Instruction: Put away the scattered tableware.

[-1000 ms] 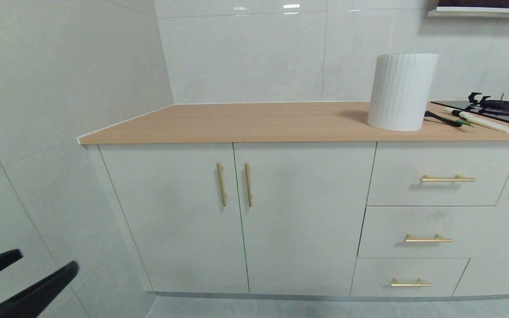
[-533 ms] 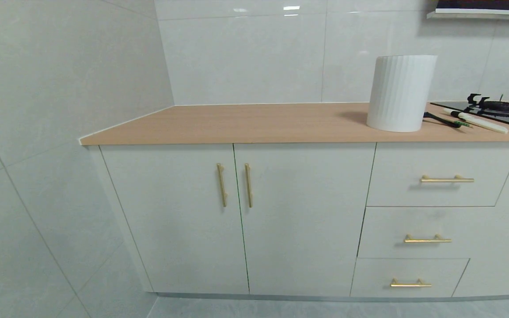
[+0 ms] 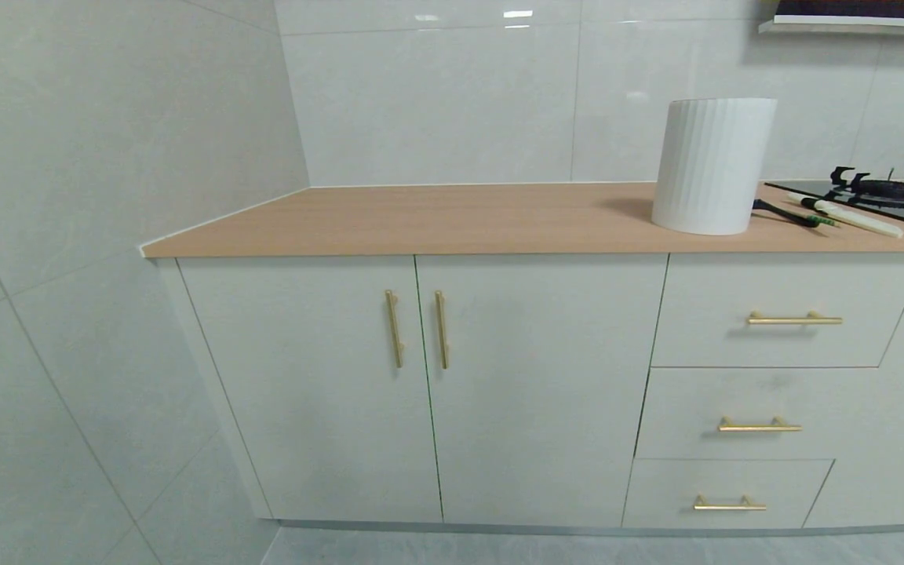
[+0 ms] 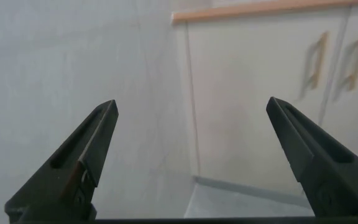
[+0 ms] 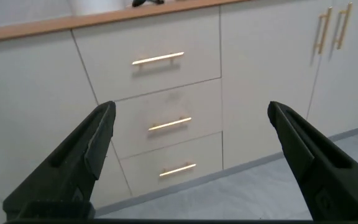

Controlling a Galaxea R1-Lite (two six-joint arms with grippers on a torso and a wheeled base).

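On the countertop (image 3: 452, 220), white ribbed holder (image 3: 712, 165) beside utensils (image 3: 852, 216), left hand (image 4: 190, 104) and right hand (image 5: 190, 106) both spread wide

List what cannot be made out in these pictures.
- Head view: inside of the white ribbed container, hidden by its own wall.
- Head view: black utensil, one end behind the container, type unclear.
- Head view: gas stove, cut by the right edge.
- Head view: contents of the drawers, behind shut fronts.

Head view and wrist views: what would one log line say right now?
left gripper: open, empty, facing cabinet doors | right gripper: open, empty, facing drawers | utensils: lying on countertop beside white container
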